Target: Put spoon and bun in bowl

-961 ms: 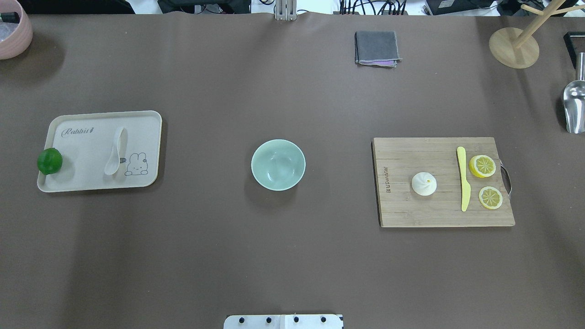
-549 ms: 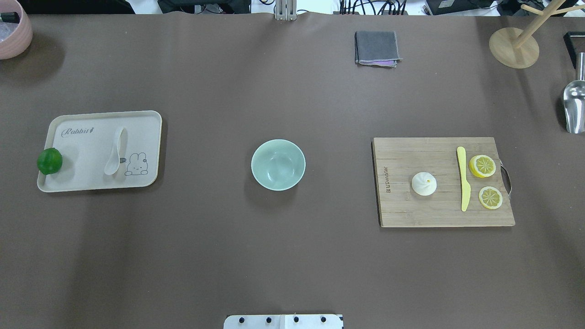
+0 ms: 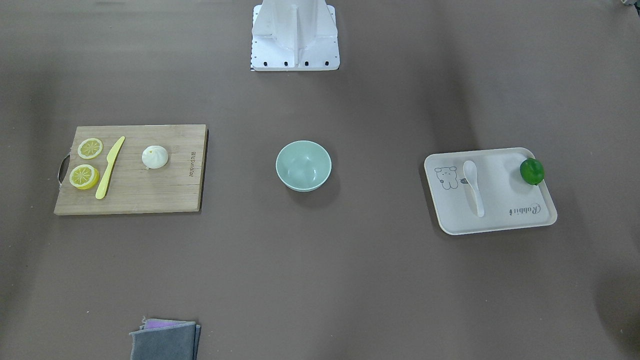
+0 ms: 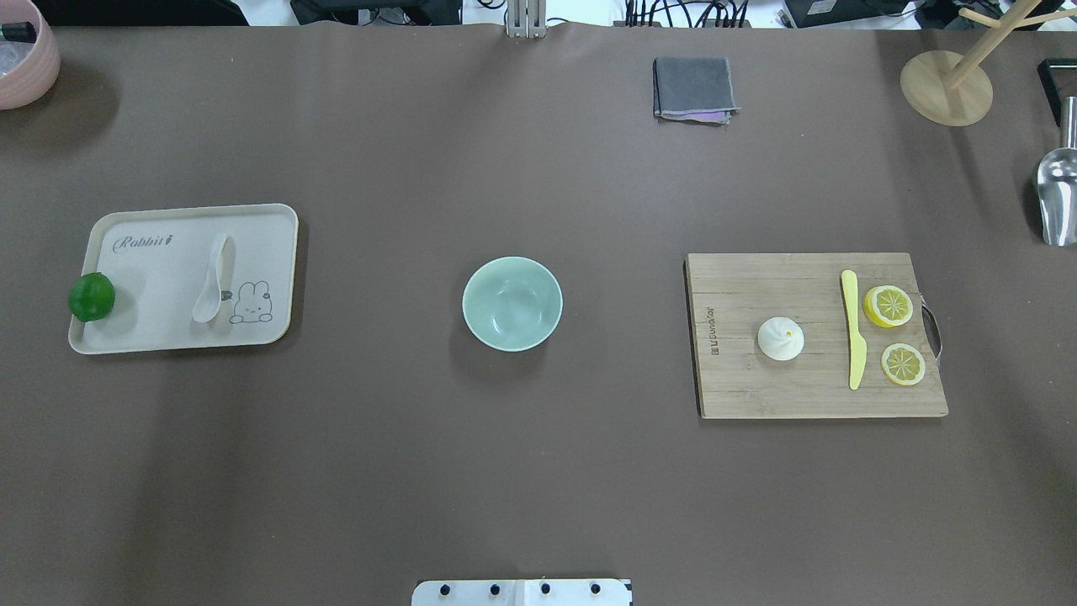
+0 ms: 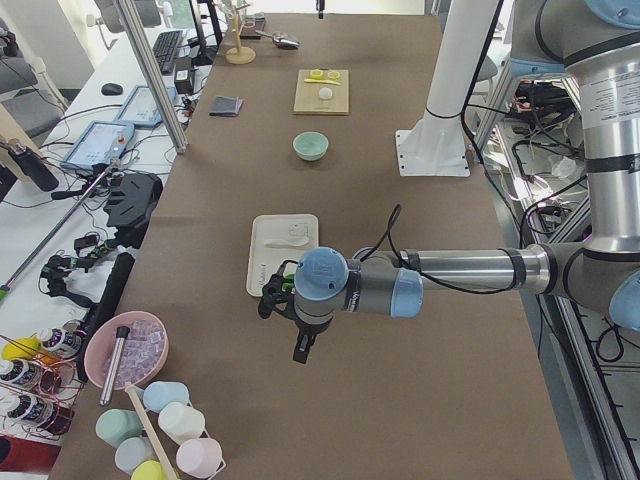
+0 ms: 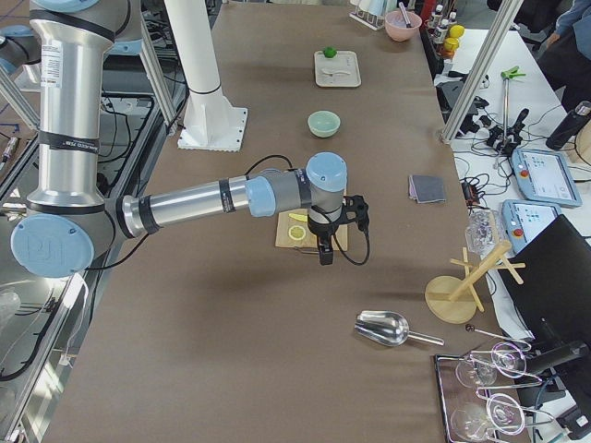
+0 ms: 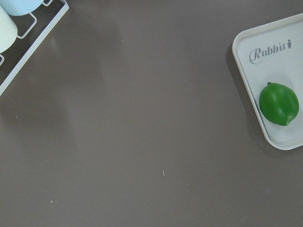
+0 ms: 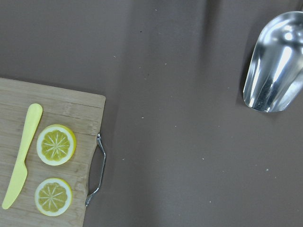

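The white spoon [image 4: 212, 280] lies on a cream tray [image 4: 160, 324] at the table's left; it also shows in the front view [image 3: 472, 187]. The white pleated bun [image 4: 781, 338] sits on a wooden cutting board [image 4: 757, 391] at the right, and shows in the front view [image 3: 155, 156]. The mint-green bowl [image 4: 511, 303] stands empty in the middle. My left gripper [image 5: 300, 352] hangs over the table beyond the tray's outer end. My right gripper [image 6: 323, 254] hangs beyond the board's outer end. Both are open.
A green lime [image 4: 91, 296] sits on the tray's left edge. A yellow-green knife [image 4: 853, 328] and two lemon slices [image 4: 888, 305] lie on the board. A grey cloth [image 4: 694, 88], a wooden stand [image 4: 946, 87], a metal scoop [image 4: 1056, 198] and a pink bowl [image 4: 25, 50] line the far edge and ends.
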### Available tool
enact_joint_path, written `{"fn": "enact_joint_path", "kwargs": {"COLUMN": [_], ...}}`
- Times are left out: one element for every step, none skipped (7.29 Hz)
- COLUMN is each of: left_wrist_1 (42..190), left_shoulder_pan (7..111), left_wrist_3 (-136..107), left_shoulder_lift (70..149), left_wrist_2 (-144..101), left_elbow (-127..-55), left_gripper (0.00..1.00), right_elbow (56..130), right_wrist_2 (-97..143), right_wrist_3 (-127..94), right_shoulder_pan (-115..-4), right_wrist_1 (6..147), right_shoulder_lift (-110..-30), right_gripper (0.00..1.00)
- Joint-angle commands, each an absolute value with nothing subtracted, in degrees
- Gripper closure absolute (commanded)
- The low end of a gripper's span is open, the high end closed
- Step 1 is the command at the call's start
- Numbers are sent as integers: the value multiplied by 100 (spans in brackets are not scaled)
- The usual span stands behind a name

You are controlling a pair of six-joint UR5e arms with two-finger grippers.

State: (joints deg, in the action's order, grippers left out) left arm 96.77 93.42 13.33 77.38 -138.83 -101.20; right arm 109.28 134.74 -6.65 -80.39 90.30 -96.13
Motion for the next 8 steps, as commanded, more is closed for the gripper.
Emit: {"fn": "enact_joint_path", "kwargs": {"left_wrist_1": [8918,8451,8464,8586,8717,8719,8710,8823], "left_shoulder_pan": [9404,9422,9439,9448,9440,9439,9431,9431], "left_wrist_3": [1380,1380,1380,1389,1371,1354,1206,1082], "left_shoulder_lift": [8013,8259,8209,8165,8139,8147,8217,8148], "left_wrist_2": [-13554,-13466,-13369,-13272,-13263,-13271,-13324,-13316], "left_elbow": [-10238,-10265,-10266,-10318,-10292,-10301,-10240,-10291], "left_gripper": [2,2,2,2,2,2,2,2], "right_elbow": [10759,10601,10487,10242,10178,10178,10195,10195], "right_wrist_2": [13474,13474,13474,13491,13500,13500,13517,13552], "right_wrist_3": [-598,-563,-336,-38,-44,-61,-70,-88], "right_shoulder_pan": [-8435,-8603,-8674,-8718,-8719,-8719,-8710,-8710], "right_wrist_1": [9035,9035,9035,9035,9035,9035,9035,9035], "right_shoulder_lift": [-9633,-9676,-9738,-9808,-9817,-9791,-9756,-9730], "right_gripper": [0,0,0,0,0,0,0,0]}}
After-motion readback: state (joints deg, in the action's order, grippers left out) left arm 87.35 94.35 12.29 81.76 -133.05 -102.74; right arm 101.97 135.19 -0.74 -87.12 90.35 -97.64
